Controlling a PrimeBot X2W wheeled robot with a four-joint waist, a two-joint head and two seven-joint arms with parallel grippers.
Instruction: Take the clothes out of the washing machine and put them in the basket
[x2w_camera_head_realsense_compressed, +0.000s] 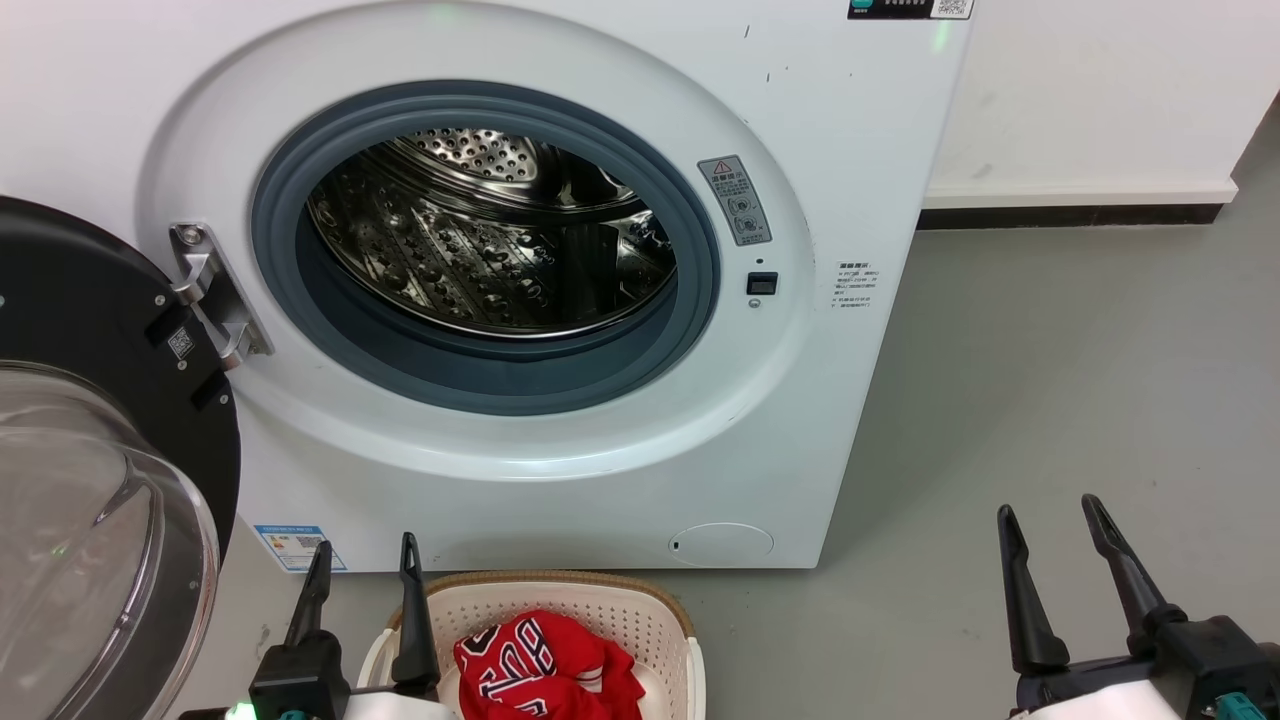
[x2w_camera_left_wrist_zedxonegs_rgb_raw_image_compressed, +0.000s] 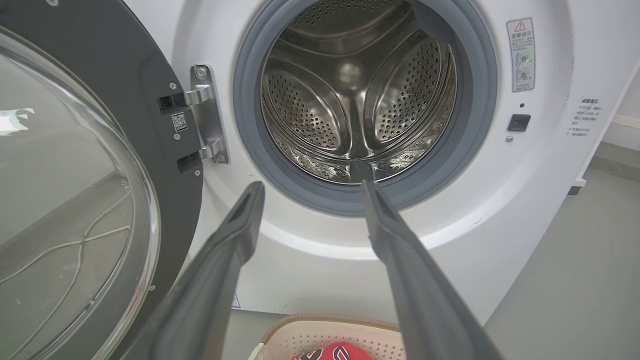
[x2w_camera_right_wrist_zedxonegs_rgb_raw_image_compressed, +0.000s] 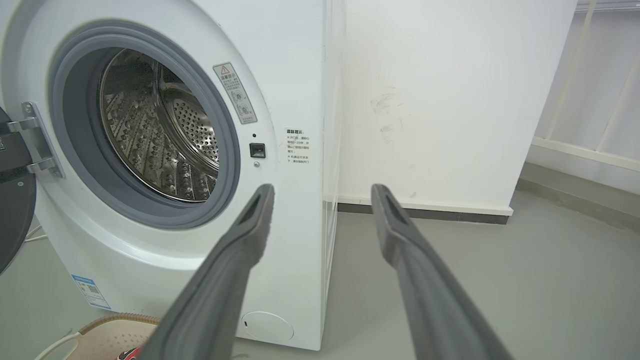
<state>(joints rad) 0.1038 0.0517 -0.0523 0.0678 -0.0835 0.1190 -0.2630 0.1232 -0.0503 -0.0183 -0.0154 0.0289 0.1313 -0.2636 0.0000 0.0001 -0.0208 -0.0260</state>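
The clothes (x2w_camera_head_realsense_compressed: 545, 665) lie in the basket (x2w_camera_head_realsense_compressed: 640, 618), at the bottom middle of the head view. They are one crumpled heap of bright red cloth. On top is a jersey with big white letters outlined in dark, and a small piece of white lining shows at the right side of the heap. The basket is cream plastic with many small holes and a brown woven-look rim. It stands on the grey floor (x2w_camera_head_realsense_compressed: 1050, 380), just in front of the washer (x2w_camera_head_realsense_compressed: 850, 150) and below its round opening.

The washer is white and takes the upper left and middle of the frame. A grey ring (x2w_camera_head_realsense_compressed: 300, 300) goes around the shiny steel drum (x2w_camera_head_realsense_compressed: 490, 250), which has holes and ribs. The door (x2w_camera_head_realsense_compressed: 100, 480), black rim with a glass bowl, is swung open at the left edge and hangs on a metal hinge (x2w_camera_head_realsense_compressed: 215, 290).

The left gripper (x2w_camera_head_realsense_compressed: 365, 542) is at the lower left, touching nothing, jaws spread; one finger crosses the left rim of the basket in the picture. The right gripper (x2w_camera_head_realsense_compressed: 1047, 505) is at the lower right over the floor, jaws spread too, well apart from the basket.
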